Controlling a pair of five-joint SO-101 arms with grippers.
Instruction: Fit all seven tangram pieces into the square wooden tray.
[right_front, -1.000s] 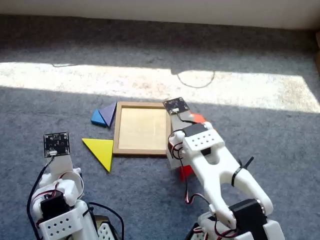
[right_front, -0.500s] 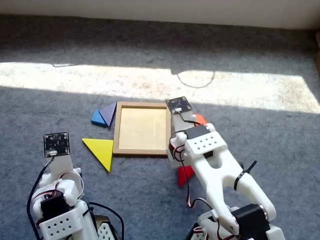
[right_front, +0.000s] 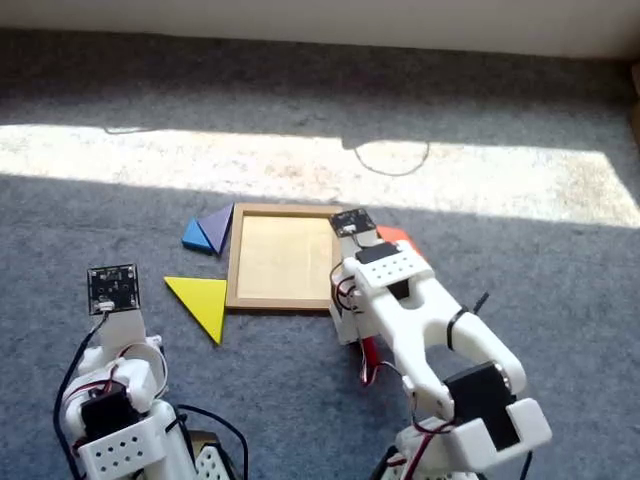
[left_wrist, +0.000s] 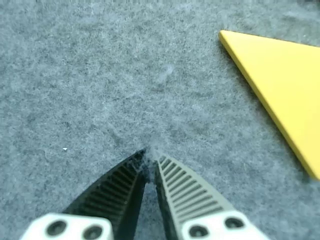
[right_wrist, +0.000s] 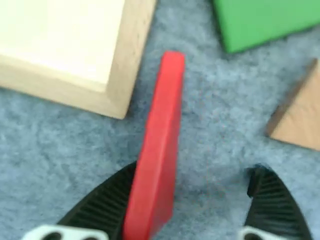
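The square wooden tray (right_front: 234, 262) lies mid-table with its floor bare; its corner (right_wrist: 112, 95) shows in the right wrist view. My right gripper (right_wrist: 189, 202) is open just off that corner. A red piece (right_wrist: 159, 150) stands on edge, leaning against one finger (right_wrist: 100, 207). A green piece (right_wrist: 265, 20) and a tan wooden piece (right_wrist: 300, 122) lie beyond. The right arm (right_front: 400, 300) covers most of the red piece (right_front: 370, 352). My left gripper (left_wrist: 150, 165) is shut over bare carpet, near the yellow triangle (left_wrist: 280, 85). That yellow triangle (right_front: 203, 298) lies left of the tray.
A blue triangle (right_front: 194, 237) and a purple triangle (right_front: 218, 227) touch at the tray's far left corner. An orange piece (right_front: 394, 236) peeks out past the right arm. A thin cable (right_front: 390, 160) lies on the sunlit carpet behind. Open carpet surrounds the tray.
The right arm's wrist has pulled slightly toward the near side and its body has come down over the red piece, hiding more of it. The left arm has not moved.
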